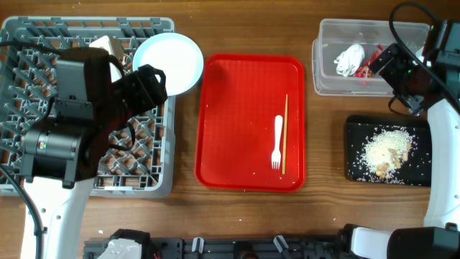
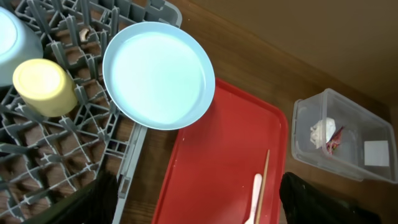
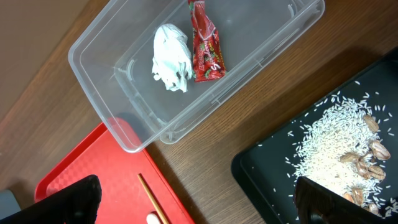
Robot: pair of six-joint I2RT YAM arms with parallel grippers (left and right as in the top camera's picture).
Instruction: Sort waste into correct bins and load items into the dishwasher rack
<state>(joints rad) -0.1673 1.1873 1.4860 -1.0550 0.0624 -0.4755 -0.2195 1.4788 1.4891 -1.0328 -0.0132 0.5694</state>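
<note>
The grey dishwasher rack [image 1: 154, 183] fills the left side. A light blue plate [image 1: 169, 63] [image 2: 158, 74] rests at its far right corner, overhanging the edge. A yellow cup [image 2: 43, 87] and a pale bowl [image 2: 12, 43] sit in the rack. My left gripper [image 1: 147, 83] [image 2: 199, 208] hovers open and empty beside the plate. A white fork [image 1: 277, 140] and a chopstick [image 1: 285, 133] lie on the red tray [image 1: 244, 86]. The clear tub [image 1: 323, 72] holds a white tissue [image 3: 171, 59] and a red wrapper [image 3: 205, 46]. Food scraps [image 1: 388, 151] lie on the black tray [image 1: 356, 144]. My right gripper [image 1: 388, 65] [image 3: 199, 208] is open and empty between tub and black tray.
The red tray lies between the rack and the two bins, with bare wood in narrow strips around it. My left arm's body [image 1: 57, 137] covers much of the rack in the overhead view. The right arm [image 1: 442, 129] runs along the table's right edge.
</note>
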